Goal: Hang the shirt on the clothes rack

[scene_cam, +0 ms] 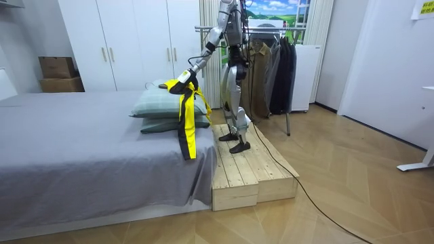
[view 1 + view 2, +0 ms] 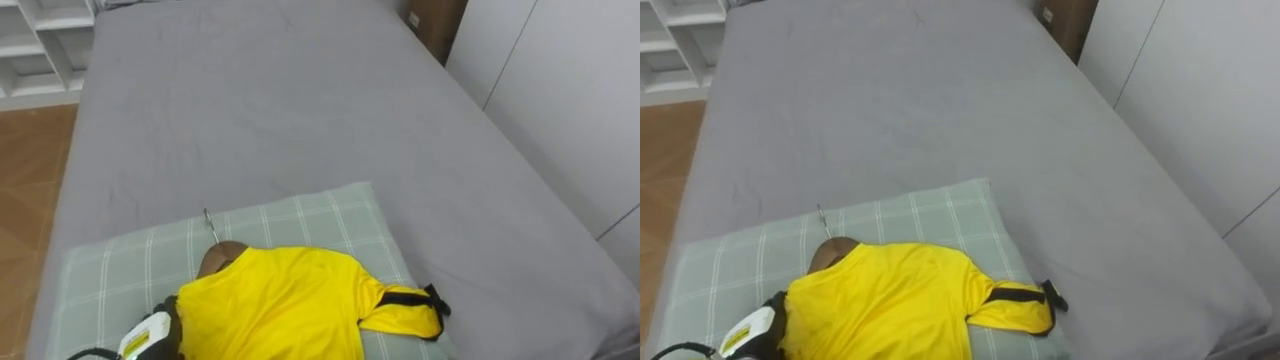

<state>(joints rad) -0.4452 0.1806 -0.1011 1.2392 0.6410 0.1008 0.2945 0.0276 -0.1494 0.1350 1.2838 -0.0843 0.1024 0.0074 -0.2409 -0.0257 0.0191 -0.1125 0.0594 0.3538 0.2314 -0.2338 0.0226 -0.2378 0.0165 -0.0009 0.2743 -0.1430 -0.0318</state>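
Yellow shirt (image 2: 290,305) with black trim, on a wooden hanger (image 2: 222,258) with its hook up. It lies on the pillow by the left hand (image 2: 148,335), one sleeve to the hand's right.

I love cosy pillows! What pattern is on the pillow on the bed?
The pillow is pale green with thin white checks, clearest in the left eye view.

No text readable in any view. Yellow sheet (image 1: 422,9) high on wall (image 1: 386,54), room view's right edge: print, if any, too small to make out (letters or picture, cannot tell).
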